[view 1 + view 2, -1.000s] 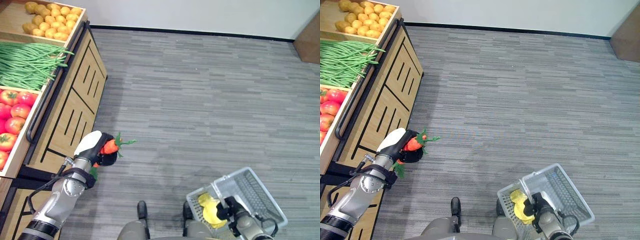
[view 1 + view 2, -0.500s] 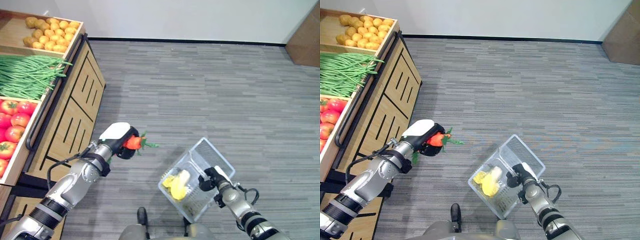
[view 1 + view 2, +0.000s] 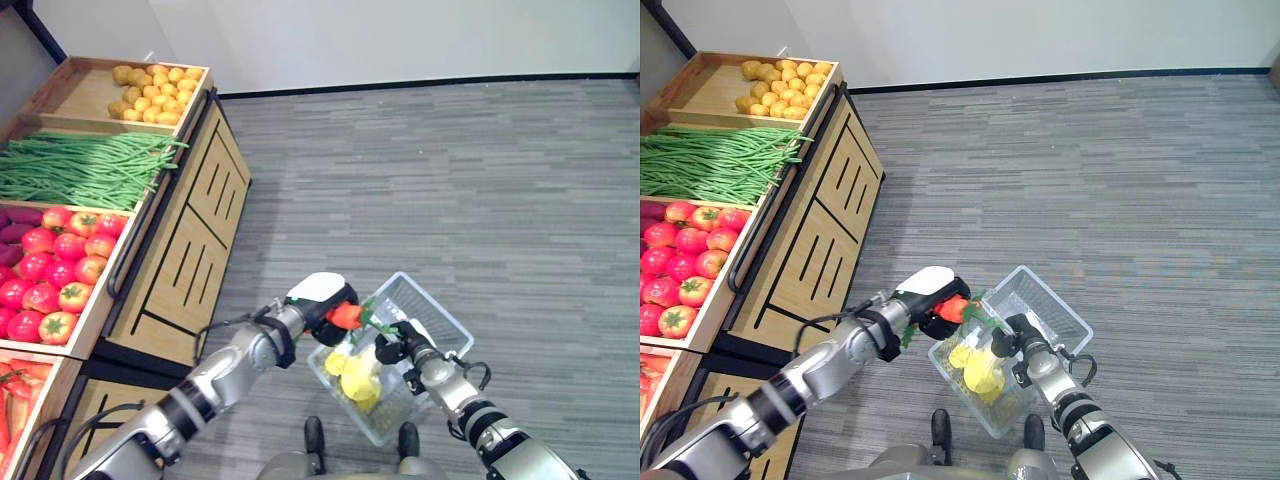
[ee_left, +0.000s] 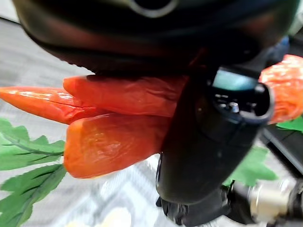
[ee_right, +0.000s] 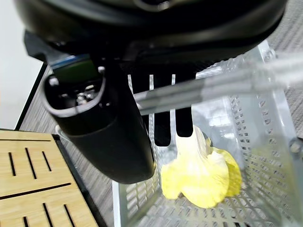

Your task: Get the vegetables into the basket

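Carrots (image 3: 345, 314) clasped in left robot hand (image 3: 322, 297), poised over basket (image 3: 440, 322) rim, seemingly for dropping in. Right robot hand (image 3: 392, 347) curled round basket handle, holding it up to receive them.

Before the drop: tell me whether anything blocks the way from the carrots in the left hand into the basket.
Nothing visible does. The left hand is curled round the orange carrots with green leaves, right at the rim of the clear perforated plastic basket, which the right hand holds by its handle. Yellow produce lies inside, leaving space.
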You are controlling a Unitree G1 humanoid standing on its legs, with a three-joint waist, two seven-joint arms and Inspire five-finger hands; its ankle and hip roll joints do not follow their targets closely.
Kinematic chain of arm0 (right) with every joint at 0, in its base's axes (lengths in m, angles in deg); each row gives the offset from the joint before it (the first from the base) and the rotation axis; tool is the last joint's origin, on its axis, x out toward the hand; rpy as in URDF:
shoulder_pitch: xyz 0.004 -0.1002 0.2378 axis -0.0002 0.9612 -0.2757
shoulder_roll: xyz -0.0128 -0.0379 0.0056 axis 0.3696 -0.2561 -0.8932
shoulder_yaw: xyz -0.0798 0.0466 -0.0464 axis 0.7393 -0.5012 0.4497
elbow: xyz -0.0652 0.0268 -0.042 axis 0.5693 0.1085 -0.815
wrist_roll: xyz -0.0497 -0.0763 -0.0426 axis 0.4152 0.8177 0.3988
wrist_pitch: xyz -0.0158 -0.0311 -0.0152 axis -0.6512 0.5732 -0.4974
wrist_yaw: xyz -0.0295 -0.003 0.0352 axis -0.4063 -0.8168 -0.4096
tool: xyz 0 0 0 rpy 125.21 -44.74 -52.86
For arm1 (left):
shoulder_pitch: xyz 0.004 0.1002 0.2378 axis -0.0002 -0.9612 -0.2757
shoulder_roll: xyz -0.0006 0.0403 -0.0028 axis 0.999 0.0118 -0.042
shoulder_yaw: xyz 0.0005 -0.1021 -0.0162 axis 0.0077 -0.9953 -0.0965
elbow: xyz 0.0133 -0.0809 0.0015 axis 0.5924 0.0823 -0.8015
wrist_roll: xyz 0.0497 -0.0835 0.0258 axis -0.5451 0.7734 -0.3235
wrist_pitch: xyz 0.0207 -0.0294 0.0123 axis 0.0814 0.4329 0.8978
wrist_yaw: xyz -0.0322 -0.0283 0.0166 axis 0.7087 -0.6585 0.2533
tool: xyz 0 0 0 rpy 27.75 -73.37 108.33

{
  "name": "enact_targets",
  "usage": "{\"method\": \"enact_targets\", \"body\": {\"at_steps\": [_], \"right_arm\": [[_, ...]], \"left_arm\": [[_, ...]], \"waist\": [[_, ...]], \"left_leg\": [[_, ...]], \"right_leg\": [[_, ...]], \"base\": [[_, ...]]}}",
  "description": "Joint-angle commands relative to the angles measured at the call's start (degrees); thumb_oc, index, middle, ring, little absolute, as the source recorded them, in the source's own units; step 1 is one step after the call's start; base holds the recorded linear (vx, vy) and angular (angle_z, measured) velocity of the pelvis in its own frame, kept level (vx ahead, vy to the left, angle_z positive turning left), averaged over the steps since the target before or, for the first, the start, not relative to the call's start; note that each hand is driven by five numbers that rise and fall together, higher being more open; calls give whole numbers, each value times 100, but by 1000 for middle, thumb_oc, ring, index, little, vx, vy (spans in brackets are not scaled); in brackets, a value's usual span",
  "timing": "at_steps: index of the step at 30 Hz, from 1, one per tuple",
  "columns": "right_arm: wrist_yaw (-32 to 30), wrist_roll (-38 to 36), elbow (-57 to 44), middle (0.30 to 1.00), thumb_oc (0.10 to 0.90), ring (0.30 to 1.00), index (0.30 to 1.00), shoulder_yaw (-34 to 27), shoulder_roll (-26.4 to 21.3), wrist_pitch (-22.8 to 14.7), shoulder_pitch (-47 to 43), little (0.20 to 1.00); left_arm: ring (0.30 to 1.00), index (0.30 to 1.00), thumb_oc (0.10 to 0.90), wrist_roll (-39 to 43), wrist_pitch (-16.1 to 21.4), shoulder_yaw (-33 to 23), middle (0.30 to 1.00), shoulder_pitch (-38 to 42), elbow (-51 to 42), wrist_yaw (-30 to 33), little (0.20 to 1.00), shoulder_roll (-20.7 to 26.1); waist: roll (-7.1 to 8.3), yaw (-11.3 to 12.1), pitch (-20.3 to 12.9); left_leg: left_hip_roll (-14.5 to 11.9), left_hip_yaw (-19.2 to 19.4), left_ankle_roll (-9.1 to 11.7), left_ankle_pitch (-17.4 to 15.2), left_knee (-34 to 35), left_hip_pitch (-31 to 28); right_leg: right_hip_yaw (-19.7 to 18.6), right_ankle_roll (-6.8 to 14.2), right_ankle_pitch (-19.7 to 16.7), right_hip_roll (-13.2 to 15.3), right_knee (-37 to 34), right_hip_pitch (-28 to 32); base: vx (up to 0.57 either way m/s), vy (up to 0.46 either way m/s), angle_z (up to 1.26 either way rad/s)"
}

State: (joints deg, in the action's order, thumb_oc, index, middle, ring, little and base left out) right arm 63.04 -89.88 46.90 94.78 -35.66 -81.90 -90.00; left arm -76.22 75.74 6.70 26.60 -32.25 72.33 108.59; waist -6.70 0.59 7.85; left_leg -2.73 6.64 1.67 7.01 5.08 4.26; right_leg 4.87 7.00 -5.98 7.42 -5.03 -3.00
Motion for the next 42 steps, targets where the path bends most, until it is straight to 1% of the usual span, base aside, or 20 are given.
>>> {"method": "enact_targets", "body": {"at_steps": [1, 3, 4, 8, 12, 13, 14, 16, 18, 19, 22, 23, 24, 26, 27, 28, 32, 35, 37, 42], "right_arm": [[-299, -367, -438, 300, 400, 300, 300, -12, 372, -690, -1288, 300], [-373, -513, -544, 300, 400, 300, 300, 191, 570, -732, -1456, 300], [-373, -513, -543, 300, 400, 300, 300, 190, 568, -732, -1457, 300], [-484, -642, -793, 300, 400, 300, 300, 303, 625, -795, -1677, 300], [-472, -712, -1197, 300, 400, 300, 300, 384, 563, -825, -1732, 300], [-423, -736, -1511, 300, 400, 300, 300, 451, 511, -830, -1679, 300], [-423, -735, -1520, 300, 400, 300, 300, 452, 507, -825, -1672, 300], [-361, -849, -1924, 300, 400, 300, 300, 483, 493, -875, -1583, 300], [-312, -869, -2104, 300, 400, 300, 300, 509, 464, -875, -1516, 300], [-245, -891, -2422, 300, 400, 300, 300, 532, 400, -902, -1483, 300], [-142, -921, -2824, 300, 400, 300, 300, 558, 288, -900, -1409, 300], [-48, -940, -3150, 300, 400, 300, 300, 559, 204, -960, -1410, 300], [-41, -942, -3199, 300, 400, 300, 300, 557, 178, -933, -1390, 300], [170, -1050, -3643, 300, 400, 300, 300, 601, 49, -961, -1323, 300], [175, -1052, -3668, 300, 400, 300, 300, 601, 34, -947, -1312, 300], [345, -1138, -4067, 300, 400, 300, 300, 650, -59, -983, -1237, 300], [570, -1196, -4313, 300, 400, 300, 300, 781, -127, -953, -1153, 300], [785, -962, -4416, 300, 400, 300, 300, 976, -253, -892, -1196, 300], [905, -312, -4375, 300, 400, 300, 300, 1201, -409, -857, -1372, 300], [1224, 93, -4310, 300, 400, 300, 300, 1473, -537, -905, -1561, 300]], "left_arm": [[300, 300, 400, 133, 111, 6, 300, 970, 356, 491, 300, -227], [300, 300, 400, 66, 19, 242, 300, 1082, 1029, 571, 300, -627], [300, 300, 400, 66, 22, 244, 300, 1085, 1037, 575, 300, -632], [300, 300, 400, 34, -75, 355, 300, 1078, 1613, 654, 300, -906], [300, 300, 400, -40, -146, 321, 300, 1049, 2125, 715, 300, -1067], [300, 300, 400, -184, -205, 339, 300, 1004, 2463, 692, 300, -1141], [300, 300, 400, -187, -202, 338, 300, 1004, 2471, 695, 300, -1148], [300, 300, 400, -337, -270, 310, 300, 913, 2916, 669, 300, -1236], [300, 300, 400, -403, -260, 303, 300, 898, 3019, 674, 300, -1270], [300, 300, 400, -460, -310, 240, 300, 883, 3197, 688, 300, -1286], [300, 300, 400, -570, -333, 186, 300, 888, 3439, 694, 300, -1339], [300, 300, 400, -644, -382, 108, 300, 886, 3678, 704, 300, -1337], [300, 300, 400, -651, -369, 102, 300, 897, 3715, 720, 300, -1365], [300, 300, 400, -755, -416, 2, 300, 871, 3996, 706, 300, -1409], [300, 300, 400, -759, -412, -3, 300, 874, 4008, 711, 300, -1422], [300, 300, 400, -885, -415, -24, 300, 911, 4120, 711, 300, -1450], [300, 300, 400, -1009, -399, 13, 300, 959, 4124, 677, 300, -1464], [300, 300, 400, -1182, -362, 104, 300, 1046, 3969, 631, 300, -1419], [300, 300, 400, -1317, -301, 233, 300, 1121, 3761, 596, 300, -1362], [300, 300, 400, -1435, -179, 383, 300, 1228, 3367, 496, 300, -1263]], "waist": [[263, 39, 16], [305, 0, 54], [303, 2, 52], [347, -32, 92], [409, -58, 115], [461, -81, 124], [459, -81, 122], [522, -119, 134], [535, -129, 132], [580, -156, 145], [623, -184, 147], [682, -214, 155], [674, -210, 153], [742, -256, 147], [737, -252, 150], [790, -293, 153], [831, -320, 150], [848, -330, 152], [830, -316, 151], [778, -322, 191]], "left_leg": [[-129, 41, 302, -325, -65, -156], [-223, 65, 345, -249, -39, -47], [-223, 66, 345, -248, -39, -45], [-298, 87, 383, -186, -17, 43], [-362, 104, 409, -150, -9, 98], [-396, 110, 423, -146, -8, 105], [-396, 110, 423, -146, -8, 104], [-426, 138, 430, -146, -8, 104], [-435, 152, 433, -143, -8, 106], [-447, 169, 438, -141, -8, 120], [-465, 182, 441, -136, -8, 144], [-488, 192, 444, -133, -8, 162], [-487, 197, 444, -132, -8, 165], [-515, 248, 447, -139, -8, 130], [-516, 253, 447, -140, -8, 125], [-530, 284, 450, -155, -8, 88], [-533, 325, 454, -166, -8, 63], [-531, 336, 458, -178, -8, 47], [-523, 329, 457, -181, -8, 44], [-499, 287, 454, -181, -8, 59]], "right_leg": [[-75, 274, 226, 148, 77, -2], [-116, 250, 198, 67, 65, -126], [-116, 249, 197, 67, 66, -129], [-141, 227, 160, 7, 48, -238], [-155, 209, 156, -41, 40, -294], [-149, 194, 156, -67, 31, -289], [-150, 193, 156, -68, 31, -289], [-163, 192, 153, -91, 21, -291], [-178, 192, 148, -95, 21, -299], [-190, 193, 137, -106, 19, -328], [-204, 195, 114, -111, 19, -370], [-218, 199, 100, -124, 17, -391], [-224, 199, 100, -123, 18, -397], [-257, 193, 91, -147, 18, -408], [-262, 193, 92, -148, 19, -406], [-280, 188, 102, -158, 19, -392], [-325, 191, 104, -171, 19, -386], [-338, 188, 106, -173, 21, -385], [-332, 188, 119, -165, 20, -375], [-302, 194, 134, -143, 16, -376]], "base": [[-72, -75, -7], [-59, -77, -11], [-30, -49, -4], [-21, -24, -3], [-10, -37, -8], [-5, -44, -10], [2, -49, -7], [0, 0, 0], [0, 0, 0], [-12, -4, -5], [-25, -15, -6], [-20, -18, -6], [-6, -8, -6], [8, -4, -7], [5, -5, -15], [4, 2, -18], [2, -4, -10], [3, -4, -3], [6, -1, -2], [0, 0, 0]]}}
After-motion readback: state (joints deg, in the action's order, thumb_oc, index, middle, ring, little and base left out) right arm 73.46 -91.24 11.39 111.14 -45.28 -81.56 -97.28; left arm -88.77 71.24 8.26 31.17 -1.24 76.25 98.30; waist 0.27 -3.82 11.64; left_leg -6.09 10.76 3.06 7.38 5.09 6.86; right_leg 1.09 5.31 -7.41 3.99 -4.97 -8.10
